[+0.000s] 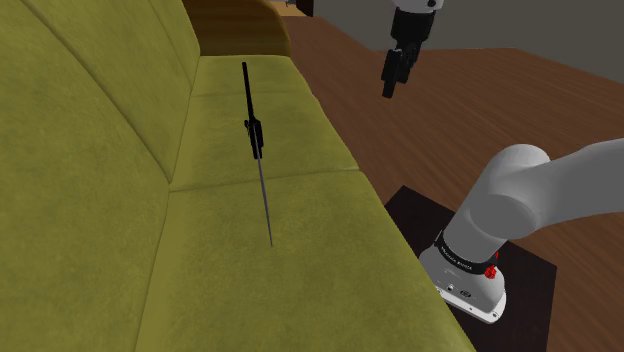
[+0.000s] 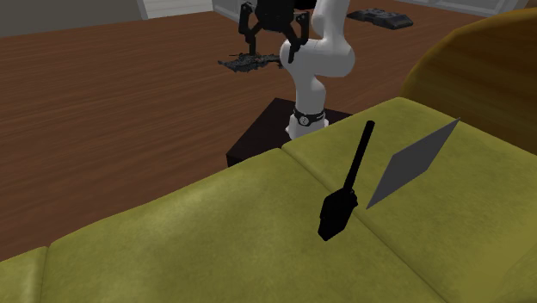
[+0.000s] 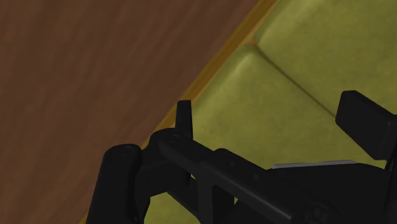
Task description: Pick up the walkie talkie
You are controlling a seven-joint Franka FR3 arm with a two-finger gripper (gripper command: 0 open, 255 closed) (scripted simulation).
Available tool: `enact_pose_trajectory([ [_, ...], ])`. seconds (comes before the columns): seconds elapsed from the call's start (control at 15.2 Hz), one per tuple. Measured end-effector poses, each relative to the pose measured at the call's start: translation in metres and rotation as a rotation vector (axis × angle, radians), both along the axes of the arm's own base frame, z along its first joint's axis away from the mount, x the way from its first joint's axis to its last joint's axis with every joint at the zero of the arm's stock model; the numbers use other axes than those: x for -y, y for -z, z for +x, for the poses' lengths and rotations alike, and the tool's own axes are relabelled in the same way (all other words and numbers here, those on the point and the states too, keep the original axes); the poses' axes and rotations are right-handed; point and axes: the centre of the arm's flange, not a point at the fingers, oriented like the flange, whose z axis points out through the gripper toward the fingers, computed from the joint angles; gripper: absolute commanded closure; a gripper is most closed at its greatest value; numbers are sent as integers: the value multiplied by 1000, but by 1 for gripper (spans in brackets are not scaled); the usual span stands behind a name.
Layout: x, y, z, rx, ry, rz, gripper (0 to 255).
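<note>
I've got the olive sofa running along the brown wood floor, and the white arm rising from its dark stand at the sofa's front edge. The gripper hangs over the floor. Its fingers look spread and empty, though the wrist camera is cluttered. On the seat cushions, well apart from the gripper, a flat grey sheet stands just beside the black walkie talkie, whose antenna points up.
</note>
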Motion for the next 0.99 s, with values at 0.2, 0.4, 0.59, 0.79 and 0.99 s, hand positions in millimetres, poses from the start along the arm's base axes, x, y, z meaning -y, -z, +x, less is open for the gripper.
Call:
enact_pose_trajectory([
  [0.2, -12, 5, 8, 10, 20, 12, 0],
  [0.4, -38, 17, 21, 33, 71, 41, 0],
  [0.59, -61, 30, 40, 59, 126, 73, 0],
  [0.79, -88, 42, 59, 85, 181, 106, 0],
  [0.99, -110, 51, 78, 111, 236, 138, 0],
])
